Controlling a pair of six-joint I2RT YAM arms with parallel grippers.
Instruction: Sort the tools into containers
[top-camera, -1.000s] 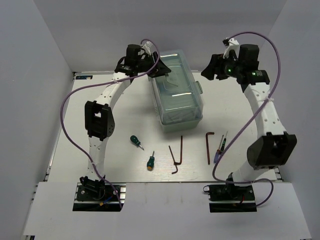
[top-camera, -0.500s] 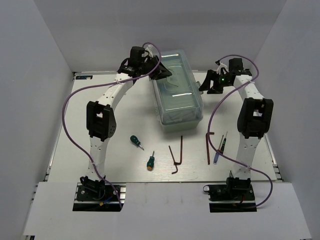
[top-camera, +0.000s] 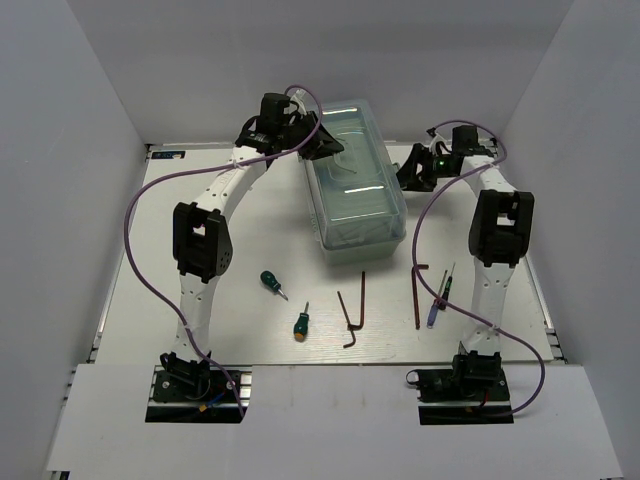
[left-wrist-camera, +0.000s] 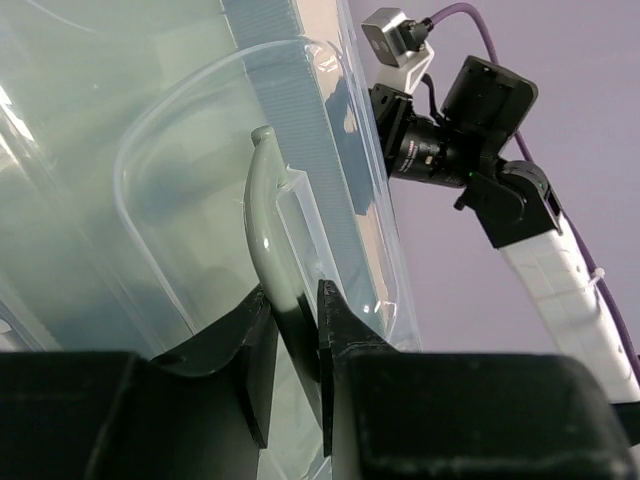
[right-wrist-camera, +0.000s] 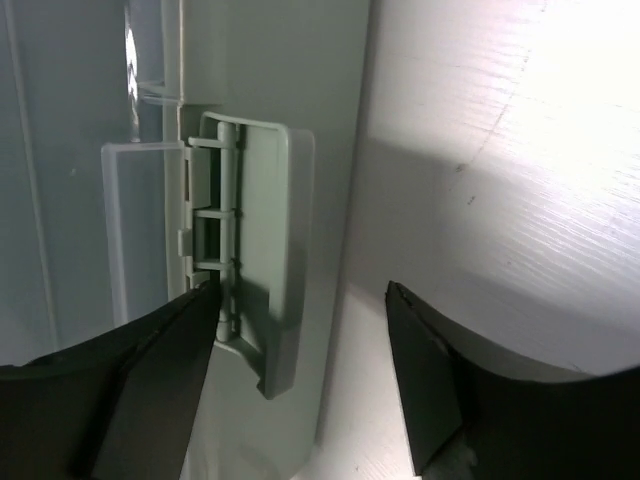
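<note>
The closed mint-green toolbox (top-camera: 355, 190) with its translucent lid stands at the back centre. My left gripper (top-camera: 325, 146) is over the lid and shut on the pale handle (left-wrist-camera: 264, 225), which runs between the jaws (left-wrist-camera: 297, 320). My right gripper (top-camera: 413, 172) is open at the box's right side, with its jaws on either side of the side latch (right-wrist-camera: 262, 260). In the right wrist view the gripper (right-wrist-camera: 300, 330) is wide open and empty. Two green-handled screwdrivers (top-camera: 270, 282) (top-camera: 301, 322), three hex keys (top-camera: 350, 318) (top-camera: 362, 292) (top-camera: 418, 292) and two thin precision screwdrivers (top-camera: 440, 296) lie on the table in front.
White walls close in the table on the left, back and right. The right arm's wrist camera (left-wrist-camera: 455, 140) shows beyond the lid in the left wrist view. The tools lie in a loose row between the toolbox and the arm bases.
My right arm has swung down and left from above the table to the toolbox's side latch. My left gripper stayed nearly still over the lid handle.
</note>
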